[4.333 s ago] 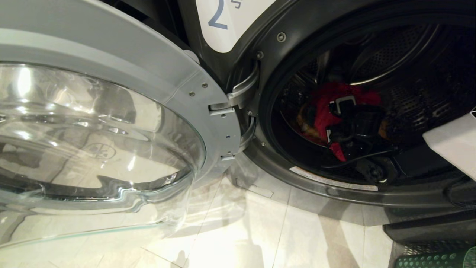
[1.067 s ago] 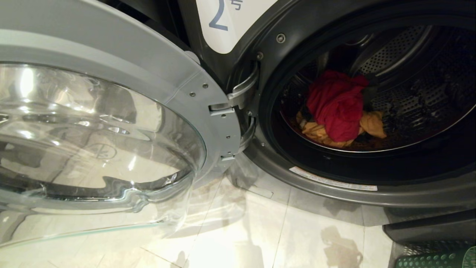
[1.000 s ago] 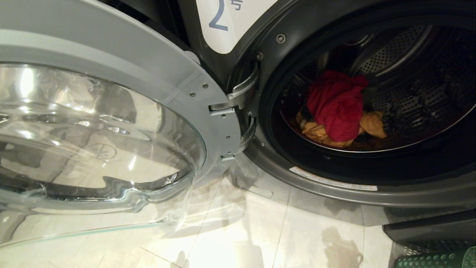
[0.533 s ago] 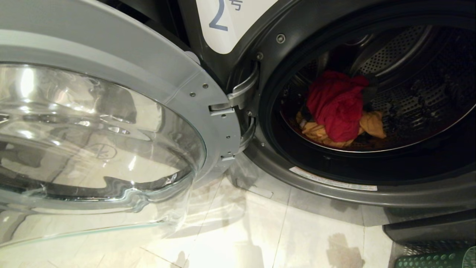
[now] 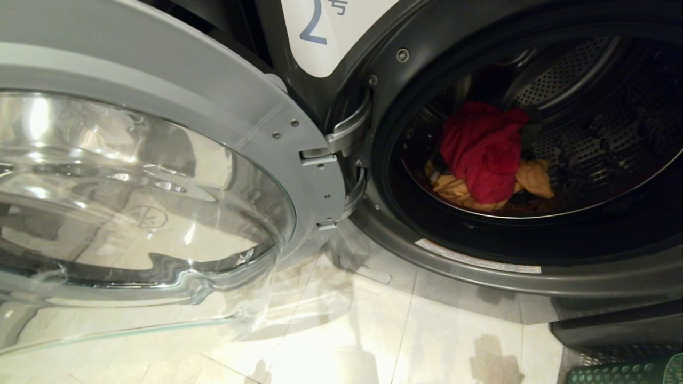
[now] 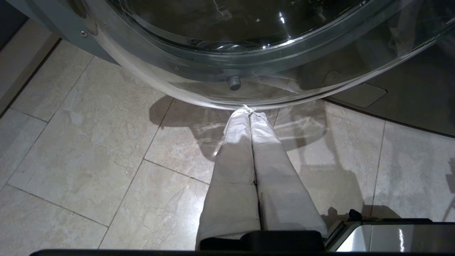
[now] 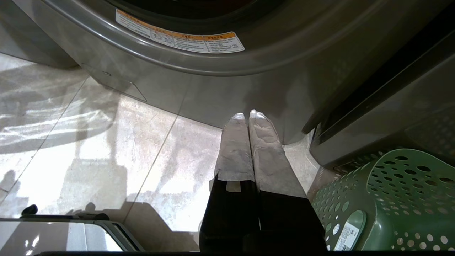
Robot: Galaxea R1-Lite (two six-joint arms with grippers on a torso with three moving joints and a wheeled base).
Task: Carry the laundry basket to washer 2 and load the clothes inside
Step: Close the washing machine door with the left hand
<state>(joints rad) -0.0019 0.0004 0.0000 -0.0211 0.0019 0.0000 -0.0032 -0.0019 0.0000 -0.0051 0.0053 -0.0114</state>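
Pale stone floor tiles [image 5: 373, 341] ran under washer 2 [image 5: 384, 32], whose glass door [image 5: 133, 186] stood swung wide open on the left. Inside the drum [image 5: 587, 128], a red garment [image 5: 483, 152] lay heaped on a yellow garment [image 5: 533, 178], both toward the near left of the drum floor; no denim piece could be made out. Neither arm showed in the head view. Left hand [image 6: 250, 111]: fingers pressed together, holding nothing, hanging low just below the bottom edge of the open door. Right hand [image 7: 245, 115]: fingers likewise pressed together and empty, low over the floor before the washer's lower front. The laundry basket [image 7: 391, 199] sat on the floor just beside the right hand, on its right, at the washer's foot; part of its inside was visible, with no clothes there. Judgement: loading looked done or nearly so; if anything remained in the basket, the right hand was clearly nearer and would reach rightward and down.
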